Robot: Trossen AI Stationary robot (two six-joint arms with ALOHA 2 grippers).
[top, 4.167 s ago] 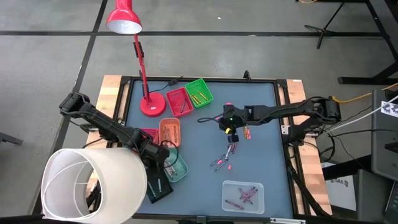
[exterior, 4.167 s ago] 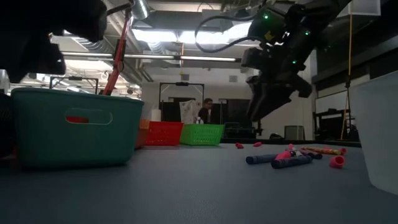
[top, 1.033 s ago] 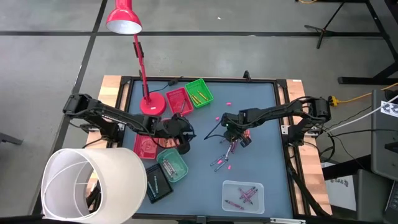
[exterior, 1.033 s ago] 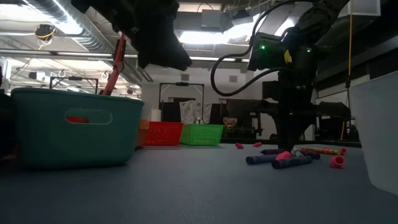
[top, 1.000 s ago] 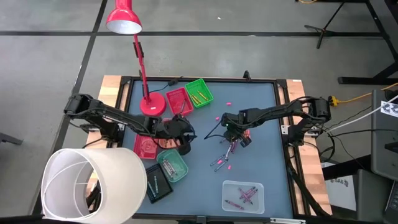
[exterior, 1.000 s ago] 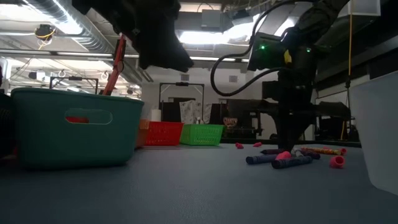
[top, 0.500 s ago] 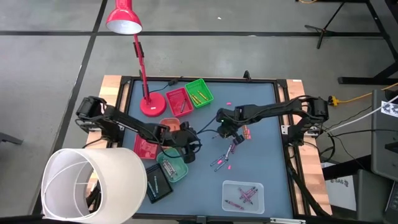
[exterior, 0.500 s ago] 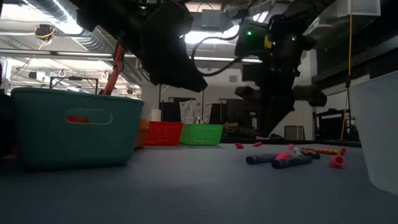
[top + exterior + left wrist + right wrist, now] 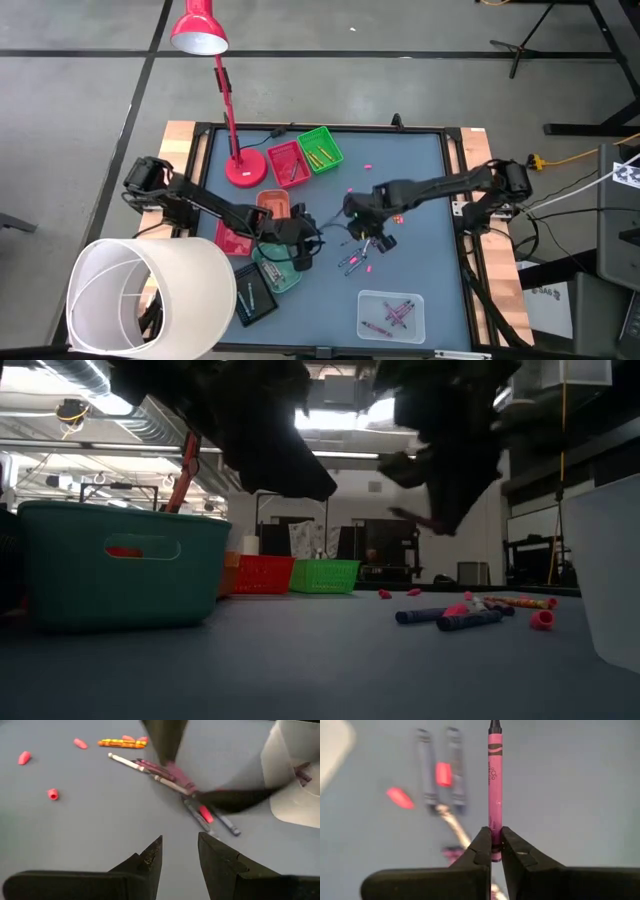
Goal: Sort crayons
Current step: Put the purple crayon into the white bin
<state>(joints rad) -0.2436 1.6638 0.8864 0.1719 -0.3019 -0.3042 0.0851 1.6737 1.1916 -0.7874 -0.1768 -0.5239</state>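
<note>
Loose crayons (image 9: 356,262) lie in a small heap on the blue table, also seen in the low view (image 9: 462,616) and the left wrist view (image 9: 186,786). My right gripper (image 9: 364,228) hangs above the heap, shut on a pink crayon (image 9: 495,780); the low view shows that crayon (image 9: 415,520) high above the table. My left gripper (image 9: 304,256) stands open and empty (image 9: 179,852) over the teal tray (image 9: 282,270), pointing toward the heap. My right gripper pinches the pink crayon near one end (image 9: 495,826) between its two fingertips. The crayon runs on in line with the fingers, its dark tip (image 9: 494,726) away from them. The fingers point steeply down, and the crayon is lifted clear of the table.
Green (image 9: 320,148), red (image 9: 287,163), orange (image 9: 273,206), pink-red (image 9: 231,236) and black (image 9: 250,298) trays stand at the left. A clear tray (image 9: 392,315) with crayons sits near the front. A red lamp (image 9: 226,110) and a big white cylinder (image 9: 150,300) are at the left.
My right gripper has risen from the crayon heap with the pink crayon, lifting it clear of the table, and has drifted toward the table's near edge. My left gripper has moved to the right and toward the far side, closer to the heap, staying open.
</note>
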